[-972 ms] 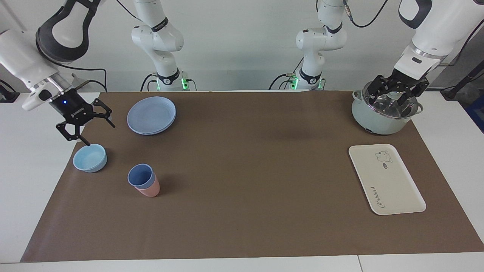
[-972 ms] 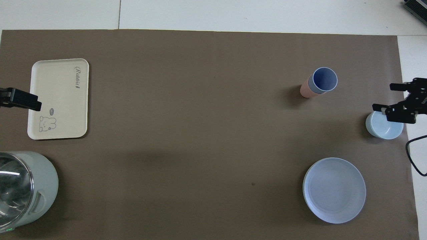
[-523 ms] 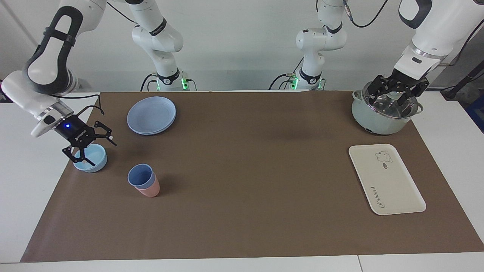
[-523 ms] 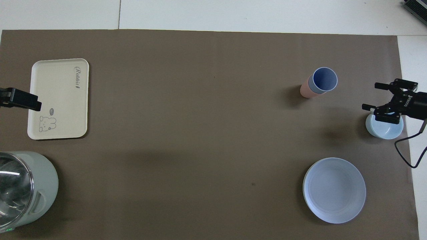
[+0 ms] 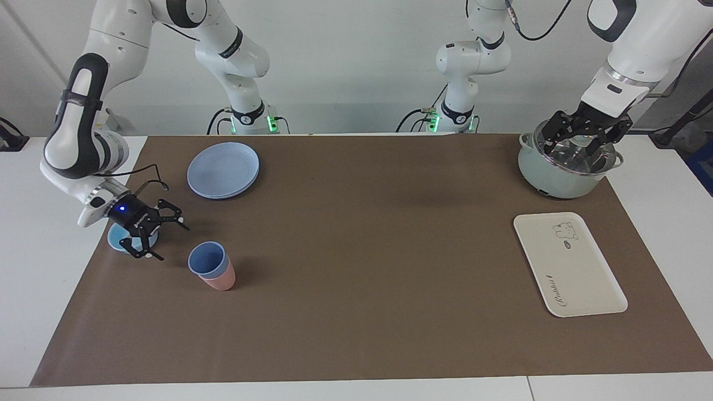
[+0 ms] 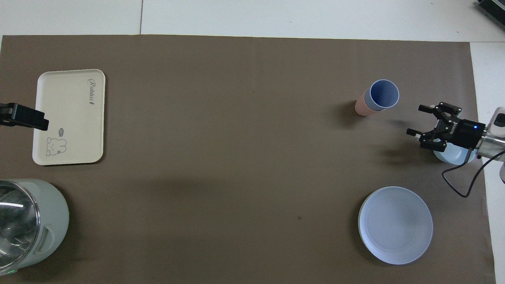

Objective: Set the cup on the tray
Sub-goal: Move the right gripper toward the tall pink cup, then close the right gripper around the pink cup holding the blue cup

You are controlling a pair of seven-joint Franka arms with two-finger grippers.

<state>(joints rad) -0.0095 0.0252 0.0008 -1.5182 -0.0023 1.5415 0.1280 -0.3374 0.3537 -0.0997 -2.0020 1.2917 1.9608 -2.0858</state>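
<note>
The periwinkle-blue cup [image 5: 207,260] stands upright, nested in a salmon-pink cup [image 5: 221,282], at the right arm's end of the table; it also shows in the overhead view [image 6: 382,94]. The cream-white tray [image 5: 579,273] lies flat and bare at the left arm's end, also in the overhead view [image 6: 67,106]. My right gripper [image 5: 172,243] is open and empty, low over the mat between the light-blue bowl and the cups, a short gap from them; it also shows in the overhead view [image 6: 414,119]. My left gripper [image 5: 582,143] is open high over the tray and waits.
A light-blue bowl [image 5: 116,240] sits under the right wrist. A round blue plate [image 5: 223,170] lies nearer to the robots than the cups. A pale-green pot with a glass lid [image 5: 557,178] stands nearer to the robots than the tray. A brown mat [image 5: 367,250] covers the table.
My right gripper has come down and moved from over the bowl toward the nested cups, staying open. The left arm, cups and tray have not moved.
</note>
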